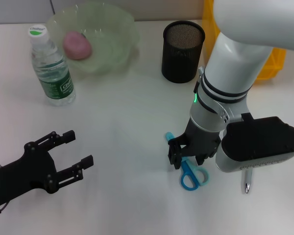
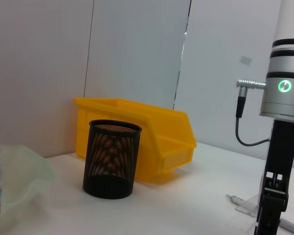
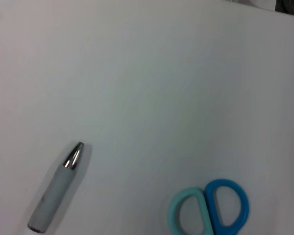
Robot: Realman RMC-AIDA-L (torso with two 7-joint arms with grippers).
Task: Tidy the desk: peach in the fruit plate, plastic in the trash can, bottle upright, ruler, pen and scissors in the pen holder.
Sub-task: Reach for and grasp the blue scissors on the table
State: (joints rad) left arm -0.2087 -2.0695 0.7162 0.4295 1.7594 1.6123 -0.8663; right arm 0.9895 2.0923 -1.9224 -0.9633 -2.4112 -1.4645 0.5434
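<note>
Scissors (image 1: 190,172), blue-handled, are lying flat on the white bench (image 1: 127,127) as the right claw (image 1: 188,152) is hovering over them, fingers parted, needing to close before reaching the pen holder (image 1: 183,51).

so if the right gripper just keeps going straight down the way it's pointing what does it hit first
Most likely the blue scissors. The right gripper points down at the desk directly over them, its fingers either side of the blades. How close it already is cannot be judged. The pen lies off to the side.
</note>
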